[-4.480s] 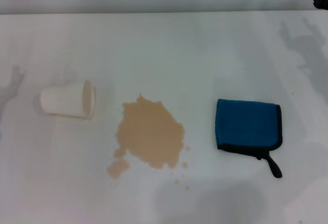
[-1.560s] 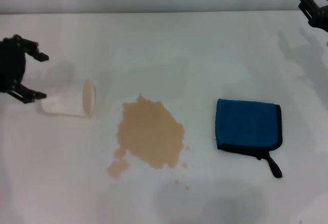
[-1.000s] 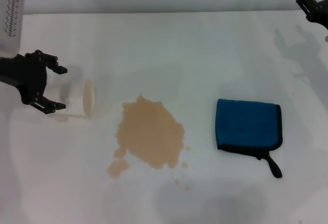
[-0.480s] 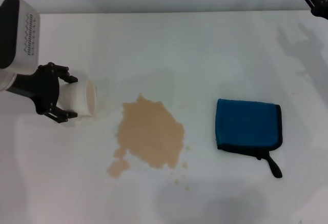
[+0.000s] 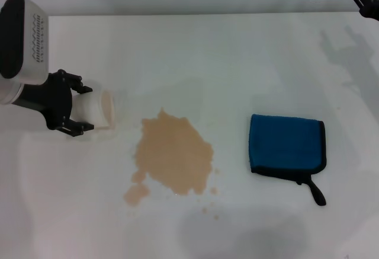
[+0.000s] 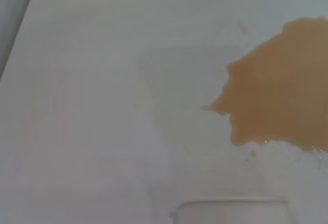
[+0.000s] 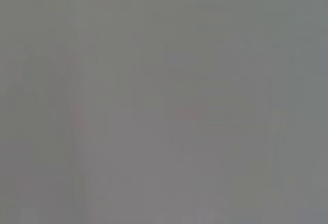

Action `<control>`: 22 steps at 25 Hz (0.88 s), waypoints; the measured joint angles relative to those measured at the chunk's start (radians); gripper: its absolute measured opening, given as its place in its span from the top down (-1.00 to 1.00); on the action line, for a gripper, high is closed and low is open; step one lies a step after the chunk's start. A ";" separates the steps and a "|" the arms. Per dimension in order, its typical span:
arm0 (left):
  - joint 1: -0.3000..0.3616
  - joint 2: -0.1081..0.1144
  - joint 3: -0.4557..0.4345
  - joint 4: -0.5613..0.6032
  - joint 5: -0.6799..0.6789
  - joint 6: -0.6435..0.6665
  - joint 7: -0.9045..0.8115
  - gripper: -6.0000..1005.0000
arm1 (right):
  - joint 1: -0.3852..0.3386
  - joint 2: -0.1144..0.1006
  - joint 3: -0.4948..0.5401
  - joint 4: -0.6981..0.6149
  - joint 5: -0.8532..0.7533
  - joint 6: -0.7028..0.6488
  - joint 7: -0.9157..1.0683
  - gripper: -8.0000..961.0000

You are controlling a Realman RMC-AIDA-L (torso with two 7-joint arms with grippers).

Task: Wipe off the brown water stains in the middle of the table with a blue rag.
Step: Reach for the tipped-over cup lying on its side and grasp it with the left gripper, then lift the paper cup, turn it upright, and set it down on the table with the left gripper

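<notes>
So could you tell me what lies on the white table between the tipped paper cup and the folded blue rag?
The tan-brown water puddle, touching neither the white paper cup nor the folded blue rag; the head view shows it.

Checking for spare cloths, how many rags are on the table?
1: the small folded bright-blue rag with black edging lies flat, right of the tan-brown puddle, apart from it.
</notes>
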 joint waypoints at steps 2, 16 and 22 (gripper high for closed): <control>0.001 -0.002 0.000 0.000 -0.003 -0.004 0.000 -0.70 | -0.001 0.000 0.001 0.000 0.000 0.000 0.000 -0.41; 0.113 -0.053 -0.318 0.075 -0.449 -0.021 0.031 -0.49 | -0.003 0.000 0.001 0.000 0.000 0.003 0.000 -0.41; 0.223 -0.092 -0.344 -0.052 -0.822 -0.081 0.262 -0.49 | 0.005 -0.002 0.002 -0.001 0.000 0.009 -0.003 -0.41</control>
